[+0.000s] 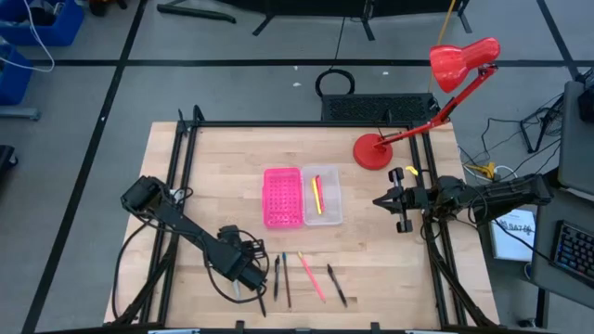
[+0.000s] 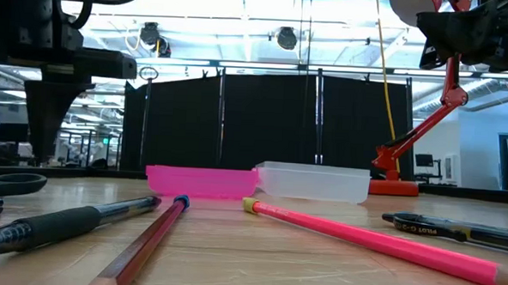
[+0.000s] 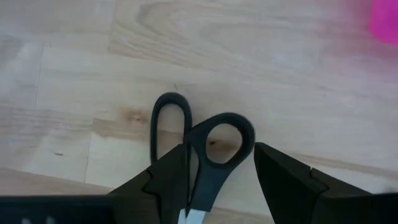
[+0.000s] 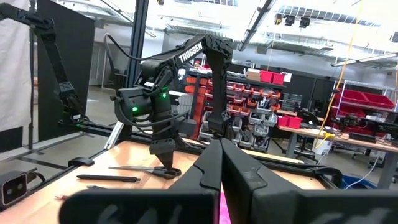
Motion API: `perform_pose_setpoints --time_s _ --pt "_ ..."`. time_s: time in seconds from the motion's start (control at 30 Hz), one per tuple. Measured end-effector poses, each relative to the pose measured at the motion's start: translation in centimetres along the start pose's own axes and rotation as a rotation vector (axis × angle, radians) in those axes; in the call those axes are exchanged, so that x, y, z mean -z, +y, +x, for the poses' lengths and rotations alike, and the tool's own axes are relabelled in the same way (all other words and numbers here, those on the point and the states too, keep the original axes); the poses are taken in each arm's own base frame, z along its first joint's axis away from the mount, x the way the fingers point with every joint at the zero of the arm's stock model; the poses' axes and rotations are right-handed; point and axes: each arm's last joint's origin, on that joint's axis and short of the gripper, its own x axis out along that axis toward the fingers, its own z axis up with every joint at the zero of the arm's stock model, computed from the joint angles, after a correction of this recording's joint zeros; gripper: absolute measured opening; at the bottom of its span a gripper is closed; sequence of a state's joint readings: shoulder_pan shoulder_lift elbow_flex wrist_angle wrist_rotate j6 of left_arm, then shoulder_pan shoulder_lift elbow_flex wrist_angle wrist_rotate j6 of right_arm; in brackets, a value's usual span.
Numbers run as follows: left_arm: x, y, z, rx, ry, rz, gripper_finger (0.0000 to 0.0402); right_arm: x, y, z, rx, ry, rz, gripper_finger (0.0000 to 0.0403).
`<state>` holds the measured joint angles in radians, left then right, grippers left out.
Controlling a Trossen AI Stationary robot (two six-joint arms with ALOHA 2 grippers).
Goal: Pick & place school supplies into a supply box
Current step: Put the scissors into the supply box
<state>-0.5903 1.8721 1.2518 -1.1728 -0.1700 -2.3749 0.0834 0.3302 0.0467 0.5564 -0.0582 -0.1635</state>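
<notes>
Wooden tabletop carried the clear supply box beside a pink panel, with several pens and pencils lying loose near the front edge. Left gripper stood with jaws spread over the scissors, apparently positioned to grasp the handles; the blades were partly cut off from the left wrist view. Right gripper waited clenched, empty, beside the box.
</notes>
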Motion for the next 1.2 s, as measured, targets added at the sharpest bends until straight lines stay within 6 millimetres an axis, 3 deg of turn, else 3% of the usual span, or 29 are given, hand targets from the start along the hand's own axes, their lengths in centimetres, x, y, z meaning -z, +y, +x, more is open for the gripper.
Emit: perform_pose_setpoints --time_s 0.23,0.53,0.93,1.2 --pt "0.0 0.2 0.0 0.000 -0.012 0.017 0.0195 0.0 0.0 0.0 0.000 0.000 -0.005 0.0000" --pt "-0.1 0.7 1.7 -0.008 -0.017 0.016 0.0191 0.0 0.0 0.0 0.000 -0.001 -0.001 0.0000" --pt "-0.5 1.1 5.0 0.007 0.059 0.093 0.0085 0.0 0.0 0.0 0.000 -0.001 0.002 0.0000" --pt "-0.9 0.7 5.2 0.010 0.073 0.321 0.0069 0.0 0.0 0.0 0.001 -0.001 0.002 0.0000"
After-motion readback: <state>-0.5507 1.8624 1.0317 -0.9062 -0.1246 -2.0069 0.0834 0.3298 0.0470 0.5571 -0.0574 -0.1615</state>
